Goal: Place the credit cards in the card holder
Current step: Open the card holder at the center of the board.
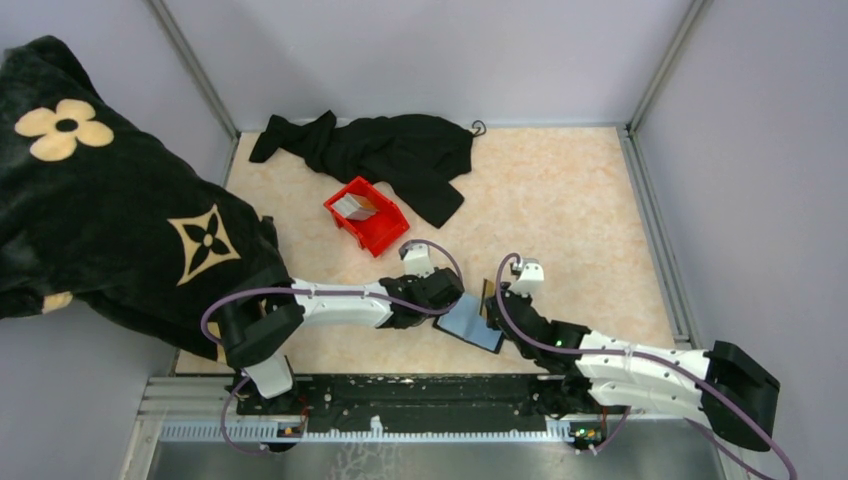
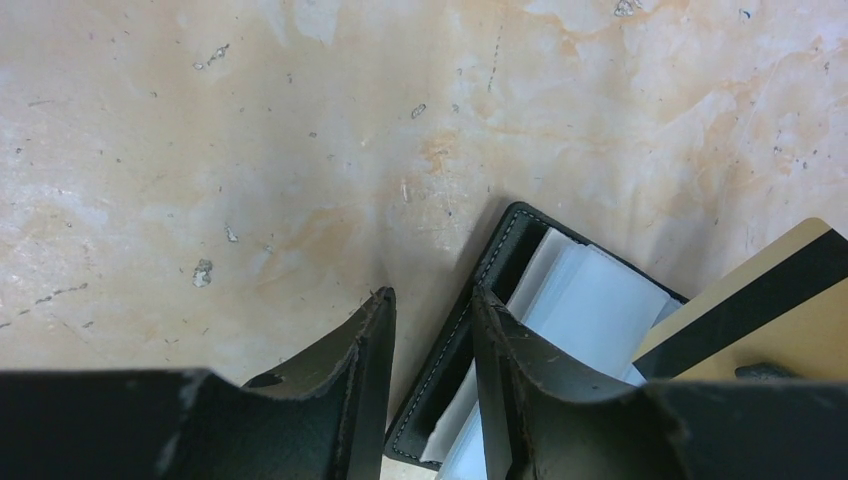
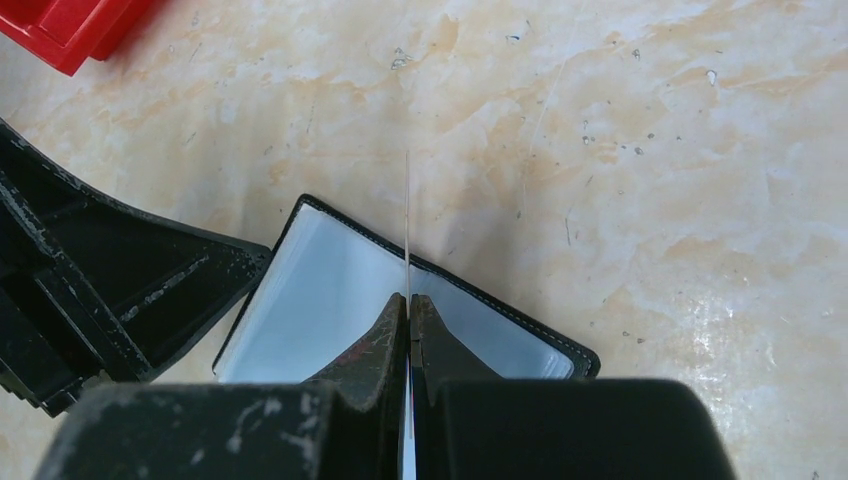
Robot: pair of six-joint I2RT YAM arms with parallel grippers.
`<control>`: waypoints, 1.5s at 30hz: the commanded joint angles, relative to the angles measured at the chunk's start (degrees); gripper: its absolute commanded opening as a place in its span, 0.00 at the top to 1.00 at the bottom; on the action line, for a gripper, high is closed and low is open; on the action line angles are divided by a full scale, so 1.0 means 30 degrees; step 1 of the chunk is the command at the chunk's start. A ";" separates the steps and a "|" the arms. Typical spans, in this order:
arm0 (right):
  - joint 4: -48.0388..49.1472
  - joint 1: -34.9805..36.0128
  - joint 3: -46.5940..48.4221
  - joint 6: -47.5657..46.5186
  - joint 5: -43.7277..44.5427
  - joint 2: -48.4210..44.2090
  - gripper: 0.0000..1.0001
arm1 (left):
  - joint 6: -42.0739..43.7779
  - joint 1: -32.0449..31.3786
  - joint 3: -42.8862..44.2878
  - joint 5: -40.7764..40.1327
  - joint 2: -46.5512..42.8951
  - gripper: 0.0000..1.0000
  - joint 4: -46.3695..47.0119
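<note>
The card holder [image 1: 470, 322] lies open on the table between my two grippers, black outside with pale clear sleeves inside. My left gripper [image 1: 450, 295] is open. In its wrist view its fingers straddle the holder's black stitched edge [image 2: 455, 340]: one finger on the table side, the other over the sleeves. My right gripper [image 1: 495, 300] is shut on a tan-gold credit card [image 1: 487, 293] with a black stripe [image 2: 780, 310]. In the right wrist view the card shows edge-on [image 3: 407, 230], upright over the open holder [image 3: 320, 290]. More cards [image 1: 355, 206] lie in the red bin.
The red bin [image 1: 367, 215] stands behind the left gripper; its corner shows in the right wrist view [image 3: 70, 30]. A black garment [image 1: 390, 155] lies at the back. A black blanket with tan flowers [image 1: 100, 200] covers the left side. Metal rails edge the table.
</note>
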 commanded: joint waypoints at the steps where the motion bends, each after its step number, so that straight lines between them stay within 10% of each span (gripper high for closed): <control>1: -0.0816 0.0235 0.1196 -0.0060 0.0378 -0.0667 1.00 | -0.0201 -0.0110 -0.1255 0.1795 0.1163 0.58 -0.1609; 45: -0.3557 0.0237 -0.3568 1.1590 -0.4188 -0.8448 1.00 | -0.0129 -0.0329 -0.2396 0.2481 0.1429 0.59 -0.0070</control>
